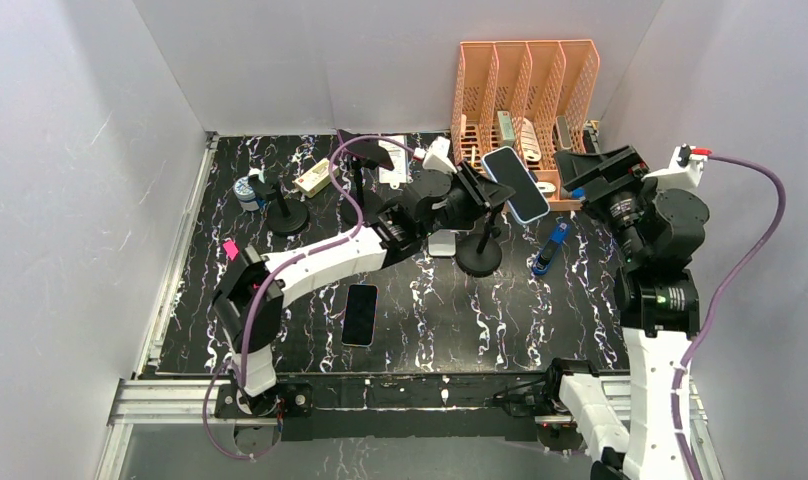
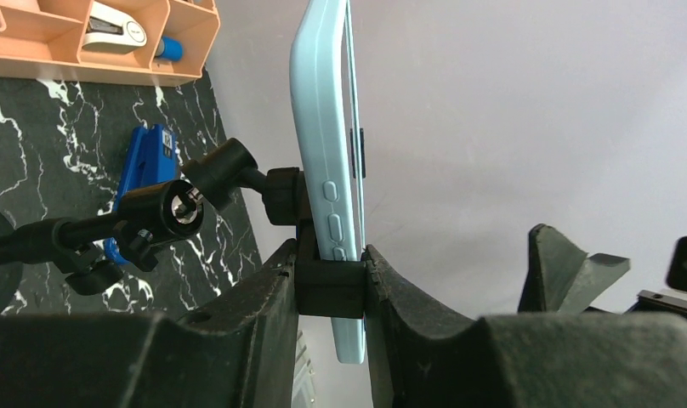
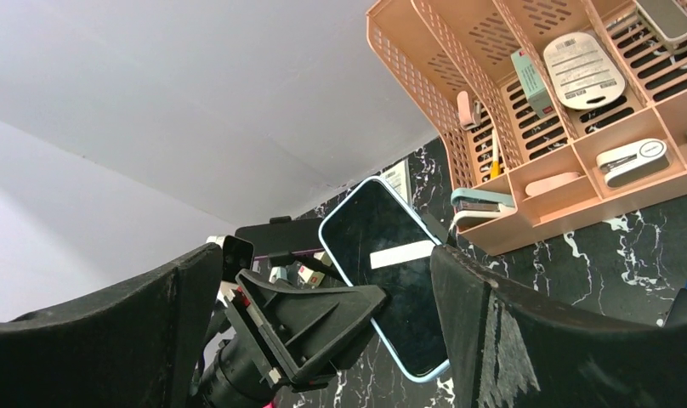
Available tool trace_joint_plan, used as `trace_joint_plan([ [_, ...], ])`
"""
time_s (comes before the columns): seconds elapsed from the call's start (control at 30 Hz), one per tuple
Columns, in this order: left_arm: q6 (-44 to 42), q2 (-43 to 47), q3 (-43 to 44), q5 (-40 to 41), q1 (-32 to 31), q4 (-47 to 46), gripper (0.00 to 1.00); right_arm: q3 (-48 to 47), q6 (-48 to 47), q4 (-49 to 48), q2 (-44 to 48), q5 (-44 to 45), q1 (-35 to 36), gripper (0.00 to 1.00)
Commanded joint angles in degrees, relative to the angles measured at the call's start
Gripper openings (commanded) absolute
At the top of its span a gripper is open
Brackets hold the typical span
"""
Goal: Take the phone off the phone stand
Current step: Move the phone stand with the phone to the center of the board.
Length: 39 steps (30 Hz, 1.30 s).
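Observation:
A phone (image 1: 515,184) in a light blue case sits tilted in the clamp of a black phone stand (image 1: 478,260). My left gripper (image 1: 492,194) is shut on the stand's black clamp (image 2: 330,289), with the phone's edge (image 2: 327,127) running up between the fingers. My right gripper (image 1: 580,178) is open just right of the phone and holds nothing. In the right wrist view the phone's dark screen (image 3: 391,272) shows between the spread fingers (image 3: 527,331), and the left gripper's body covers the phone's lower left part.
An orange mesh organizer (image 1: 525,90) with small items stands behind the phone. A blue clip (image 1: 548,250) lies right of the stand base. A second dark phone (image 1: 360,313) lies flat at the front. Two other black stands (image 1: 285,215) are at the back left.

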<state>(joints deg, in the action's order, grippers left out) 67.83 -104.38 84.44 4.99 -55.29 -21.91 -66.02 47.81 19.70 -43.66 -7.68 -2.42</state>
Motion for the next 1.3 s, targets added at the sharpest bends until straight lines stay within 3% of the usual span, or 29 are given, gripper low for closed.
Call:
trace_joint_plan([
  [0.0,-0.9,10.2,-1.4,0.6,-1.4,-5.9,0.0,-4.5,-4.9,3.8,2.8,3.4,2.2,0.99],
  [0.4,-1.7,16.8,-9.0,1.3,-4.7,-4.6,0.0,-6.4,-7.9,6.1,4.3,3.9,6.1,0.99],
  [0.73,-7.8,31.3,-19.2,7.8,-4.7,2.6,0.0,-0.1,-12.7,0.8,6.8,-1.9,9.9,0.99],
  [1.0,-5.0,38.9,-26.0,9.2,-4.6,5.2,0.0,2.2,-14.0,-0.3,6.6,-4.0,12.5,0.99],
  [1.27,-0.5,40.4,-28.9,8.7,-4.5,3.0,0.0,2.6,-16.5,0.5,4.5,-5.8,15.2,0.99],
])
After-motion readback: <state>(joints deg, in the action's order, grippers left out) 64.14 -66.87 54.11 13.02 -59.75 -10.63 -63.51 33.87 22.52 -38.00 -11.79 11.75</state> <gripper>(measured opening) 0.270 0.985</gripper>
